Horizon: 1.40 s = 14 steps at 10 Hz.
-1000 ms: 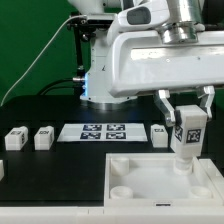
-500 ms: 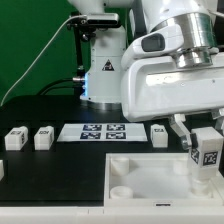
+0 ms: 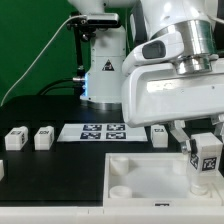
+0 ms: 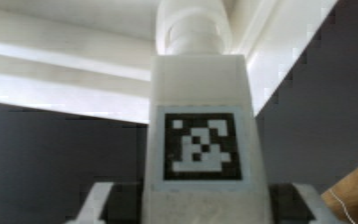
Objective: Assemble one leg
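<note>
My gripper (image 3: pixel 206 150) is shut on a white leg (image 3: pixel 205 163) with a black-and-white marker on its face. It holds the leg upright over the right front corner of the large white square panel (image 3: pixel 140 180) at the exterior view's right. In the wrist view the leg (image 4: pixel 202 120) runs straight out from between the fingers (image 4: pixel 108 198), its marker facing the camera and its round end toward the panel. Three more legs lie on the black table: two (image 3: pixel 15 138) (image 3: pixel 43 137) at the left and one (image 3: pixel 159 133) behind the panel.
The marker board (image 3: pixel 103 131) lies flat behind the panel, between the loose legs. The arm's white base (image 3: pixel 100 70) stands at the back. A piece of another white part (image 3: pixel 2 170) shows at the left edge.
The gripper has carried the leg rightward from above the panel's right rear to its right front corner, and in the last half second it has sunk a little lower.
</note>
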Each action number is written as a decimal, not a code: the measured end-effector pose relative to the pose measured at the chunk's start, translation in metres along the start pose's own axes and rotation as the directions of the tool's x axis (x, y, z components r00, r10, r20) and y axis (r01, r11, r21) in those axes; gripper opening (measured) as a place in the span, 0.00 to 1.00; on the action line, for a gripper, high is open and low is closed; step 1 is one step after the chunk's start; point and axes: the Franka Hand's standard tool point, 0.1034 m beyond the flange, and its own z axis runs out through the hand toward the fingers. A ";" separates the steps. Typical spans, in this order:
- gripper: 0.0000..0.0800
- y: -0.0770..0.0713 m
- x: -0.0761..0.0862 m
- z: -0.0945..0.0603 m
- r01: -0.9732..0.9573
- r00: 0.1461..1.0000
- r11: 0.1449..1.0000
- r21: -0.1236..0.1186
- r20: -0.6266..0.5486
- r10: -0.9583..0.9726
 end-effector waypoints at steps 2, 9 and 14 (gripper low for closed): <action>0.37 -0.003 -0.005 0.004 0.002 1.000 1.000 0.004 0.009 -0.002; 0.37 0.007 -0.010 0.001 0.005 0.993 0.999 -0.040 -0.116 -0.010; 0.77 0.003 -0.005 -0.004 0.013 0.994 0.999 -0.034 -0.106 -0.016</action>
